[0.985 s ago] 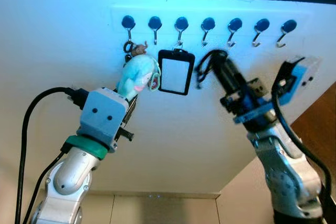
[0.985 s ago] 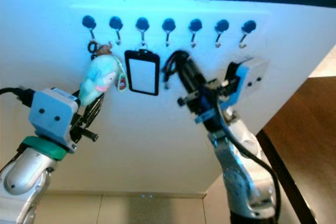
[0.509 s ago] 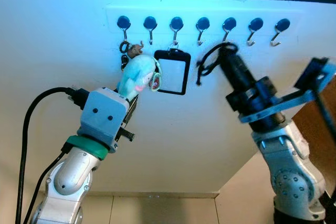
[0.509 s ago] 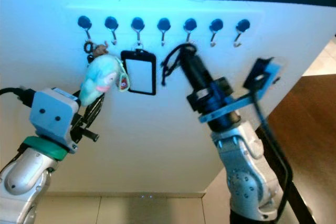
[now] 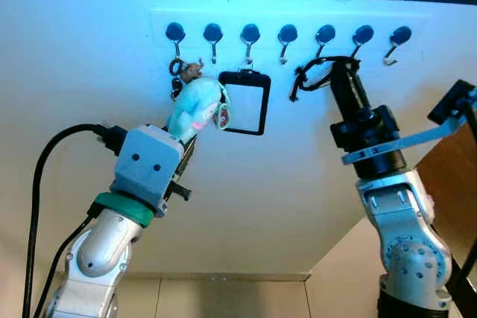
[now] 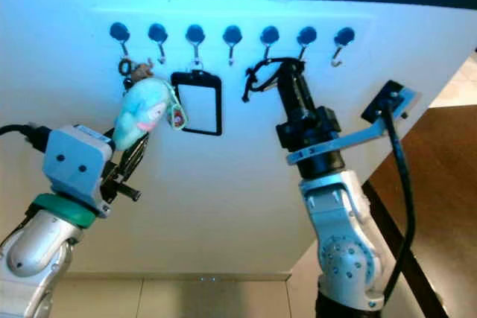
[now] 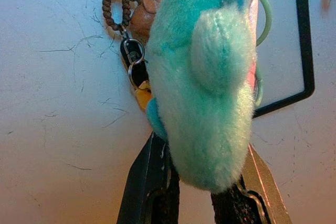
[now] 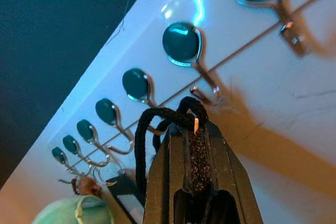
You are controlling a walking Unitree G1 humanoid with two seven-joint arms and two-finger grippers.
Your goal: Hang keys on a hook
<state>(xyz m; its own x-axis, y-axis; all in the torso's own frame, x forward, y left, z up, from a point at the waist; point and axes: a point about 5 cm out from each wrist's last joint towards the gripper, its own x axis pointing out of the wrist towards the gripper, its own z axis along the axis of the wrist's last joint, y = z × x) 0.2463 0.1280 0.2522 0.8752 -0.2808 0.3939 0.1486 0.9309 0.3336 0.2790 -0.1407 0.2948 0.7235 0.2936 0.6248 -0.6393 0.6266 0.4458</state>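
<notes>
**Right hand lifts black cord toward the fifth hook**

In the upper right centre of the left eye view, the right hand (image 5: 344,72) is clamped on a black cord loop (image 5: 317,76), which sticks out from its fingertips toward the upper left. The loop sits just beneath the fifth hook (image 5: 323,37) in the row of seven dark-capped hooks (image 5: 287,35) across the top of the white board (image 5: 261,199). In the right wrist view the cord (image 8: 157,124) is pinched between the closed fingers (image 8: 189,156), its top close under a hook's tip (image 8: 202,95); whether the two touch cannot be told.

In the upper left centre, the left hand (image 5: 185,143) grips the lower end of a teal plush keychain (image 5: 195,106), whose bead ring and clips (image 7: 123,40) hang from the first hook (image 5: 176,35). Just right of it a black badge holder (image 5: 244,102) hangs from the third hook.

No brand, label or writing can be read anywhere.

Against half a second ago, the right hand has swung more upright and shifted rightward, carrying the cord from below the fourth hook to below the fifth. The left hand and plush are unchanged.
</notes>
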